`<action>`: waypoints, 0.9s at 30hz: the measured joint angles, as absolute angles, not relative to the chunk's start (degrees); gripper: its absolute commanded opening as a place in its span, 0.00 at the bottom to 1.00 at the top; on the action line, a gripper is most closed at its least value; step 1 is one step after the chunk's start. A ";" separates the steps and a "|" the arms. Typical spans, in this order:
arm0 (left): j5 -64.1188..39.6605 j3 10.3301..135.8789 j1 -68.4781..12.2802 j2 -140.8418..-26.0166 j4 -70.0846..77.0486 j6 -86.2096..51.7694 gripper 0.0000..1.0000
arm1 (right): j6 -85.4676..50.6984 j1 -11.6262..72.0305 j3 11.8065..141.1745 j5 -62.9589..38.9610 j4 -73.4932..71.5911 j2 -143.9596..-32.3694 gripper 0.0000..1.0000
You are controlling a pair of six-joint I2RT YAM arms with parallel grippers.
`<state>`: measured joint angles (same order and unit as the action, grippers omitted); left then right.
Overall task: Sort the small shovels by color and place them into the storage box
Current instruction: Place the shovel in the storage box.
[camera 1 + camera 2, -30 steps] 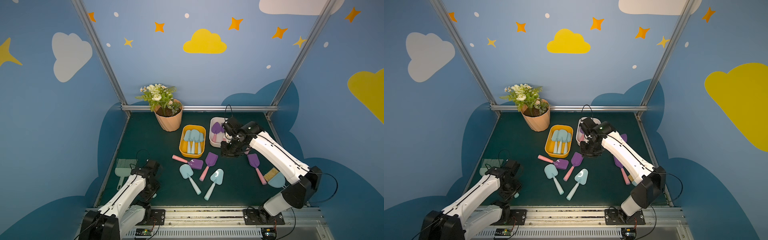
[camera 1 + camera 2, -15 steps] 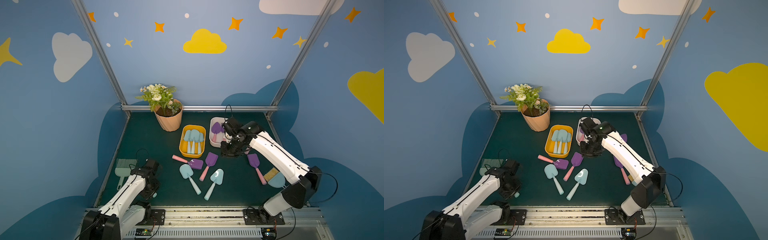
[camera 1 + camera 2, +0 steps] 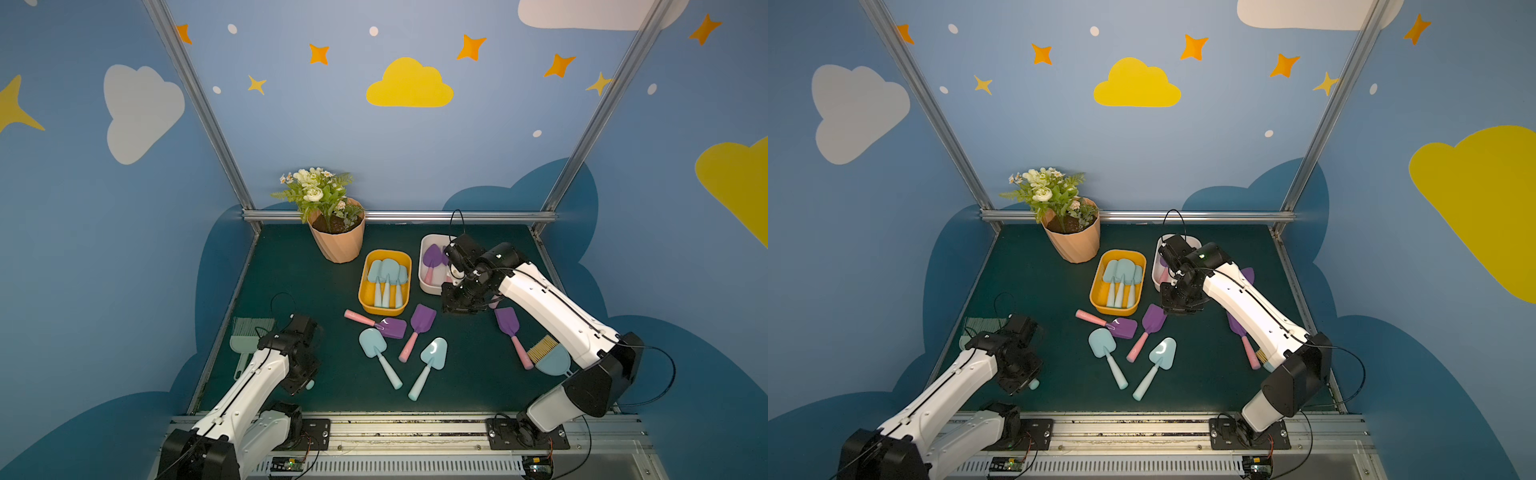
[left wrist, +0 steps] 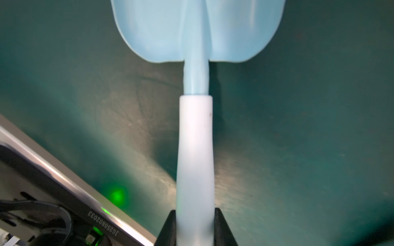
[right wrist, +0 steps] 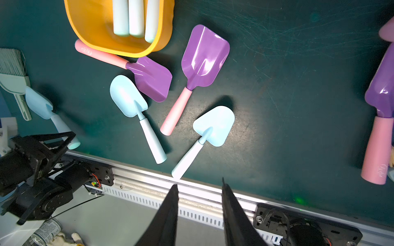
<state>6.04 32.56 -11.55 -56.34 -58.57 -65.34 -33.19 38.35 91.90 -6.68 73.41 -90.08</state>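
left pincer (image 4: 195, 223) clamped on light blue shovel (image 4: 196, 42) by its pale handle, well left of yellow box (image 3: 365, 291) | right pincer (image 5: 198, 185) slightly parted, empty, right of that box | loose blue shovels (image 3: 372, 343) and loose purple shovels (image 3: 423, 318) on table (image 3: 291, 270) just in front of it

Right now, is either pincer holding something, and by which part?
The left pincer grips a light blue shovel near the end of its pale handle. The right pincer holds nothing.

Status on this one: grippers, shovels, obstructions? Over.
Left gripper shut on blue shovel handle. Right gripper open, empty, by white box. Several shovels loose on mat; purple shovel lies at yellow box near edge.
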 measured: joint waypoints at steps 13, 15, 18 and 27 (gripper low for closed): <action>5.37 49.08 -11.64 -57.08 -65.63 -60.95 0.03 | -33.34 38.35 90.19 -6.63 73.49 -89.97 0.35; 5.21 54.52 -12.10 -58.85 -67.24 -59.22 0.03 | -33.34 38.35 89.56 -6.63 73.47 -89.80 0.35; 5.06 63.09 -13.67 -62.43 -69.38 -56.12 0.03 | -33.34 38.35 88.42 -6.61 73.36 -89.19 0.35; 1.17 91.20 -24.75 -82.24 -73.41 -42.52 0.03 | -32.97 38.11 86.17 -6.46 73.30 -87.57 0.35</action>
<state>1.17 91.20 -24.75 -82.24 -73.41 -42.52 -32.97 38.11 86.17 -6.46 73.30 -87.57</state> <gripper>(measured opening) 0.093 0.352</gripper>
